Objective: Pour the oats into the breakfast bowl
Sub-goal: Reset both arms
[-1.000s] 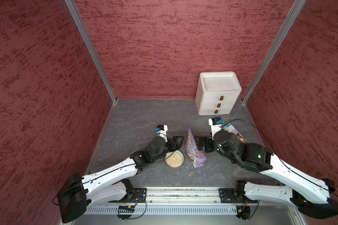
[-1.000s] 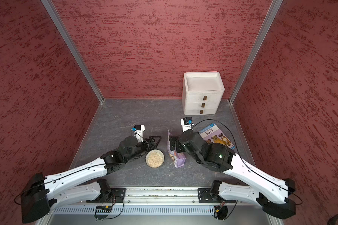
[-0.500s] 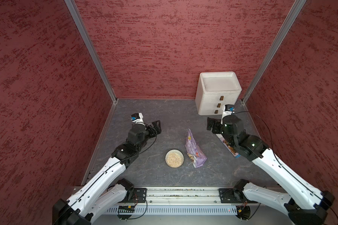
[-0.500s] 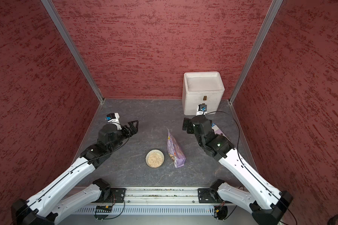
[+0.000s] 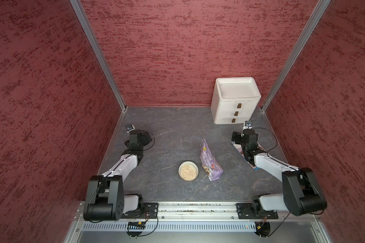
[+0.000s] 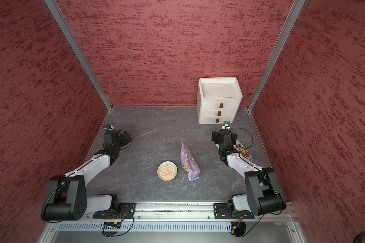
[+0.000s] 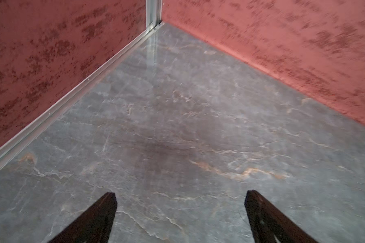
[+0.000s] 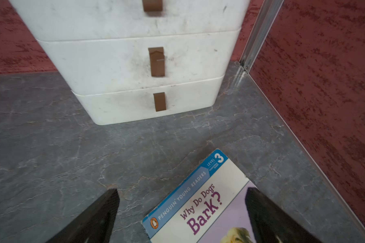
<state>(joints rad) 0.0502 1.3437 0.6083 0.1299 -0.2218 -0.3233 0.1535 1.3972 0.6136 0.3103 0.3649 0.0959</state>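
Observation:
The breakfast bowl (image 5: 179, 168) (image 6: 158, 170) sits on the grey floor near the front centre, and the oats (image 5: 188, 171) (image 6: 167, 171) fill it as a pale beige heap. The lilac pouch (image 5: 210, 163) (image 6: 189, 163) stands just to its right with nothing holding it. My left gripper (image 5: 148, 137) (image 6: 126, 137) (image 7: 180, 194) is open over bare floor near the left wall, far from the bowl. My right gripper (image 5: 235, 136) (image 6: 215, 136) (image 8: 181, 192) is open above a book, well to the right of the pouch.
A blue dog book (image 5: 252, 166) (image 6: 243, 150) (image 8: 198, 206) lies flat under the right arm. A white three-drawer box (image 5: 235, 101) (image 6: 218, 101) (image 8: 145, 63) stands in the back right corner. Red walls close three sides.
Both arms have drawn back from the bowl and pouch, the left toward the left wall, the right toward the book. The left gripper opened wider. Bowl and pouch stayed put.

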